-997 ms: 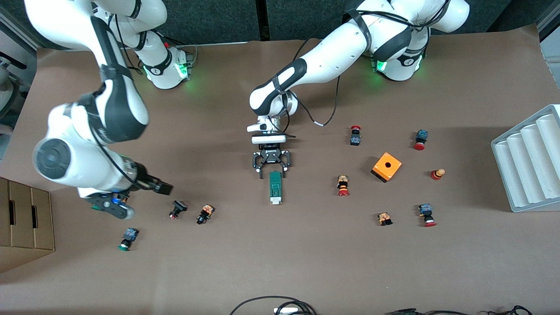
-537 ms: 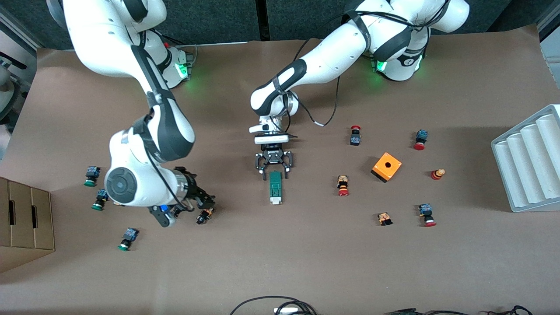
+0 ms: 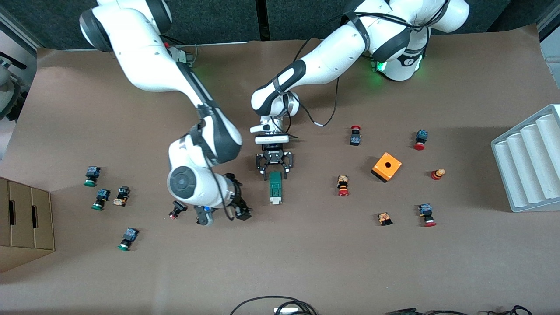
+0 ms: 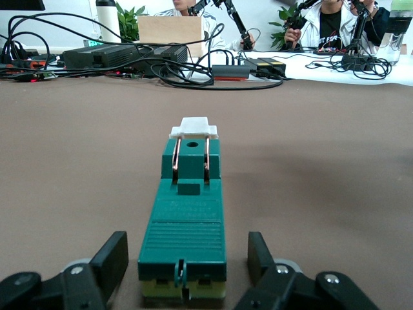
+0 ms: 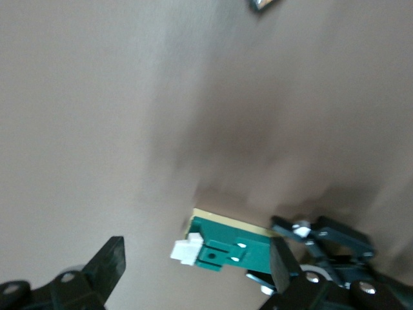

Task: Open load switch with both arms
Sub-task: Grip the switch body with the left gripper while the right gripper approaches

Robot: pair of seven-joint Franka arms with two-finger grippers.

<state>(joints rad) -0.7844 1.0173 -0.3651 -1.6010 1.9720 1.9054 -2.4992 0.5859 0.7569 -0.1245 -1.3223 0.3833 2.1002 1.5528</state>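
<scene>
The load switch, a flat dark-green bar, lies mid-table with its white block at the end nearer the front camera. My left gripper is low at the switch's other end, still partly open around it. In the left wrist view the green body runs out from between the left gripper, one finger close on each side. My right gripper hangs open beside the white end, toward the right arm's end of the table. The right wrist view shows the switch between the wide-apart fingers of the right gripper, untouched.
A red-capped push-button lies just beside the right gripper. More push-buttons are scattered toward both ends of the table. An orange cube and a grey ribbed tray are toward the left arm's end, a cardboard box at the other.
The right arm has swung from its own end of the table to beside the switch's white end. The left gripper's fingers have closed in on the switch.
</scene>
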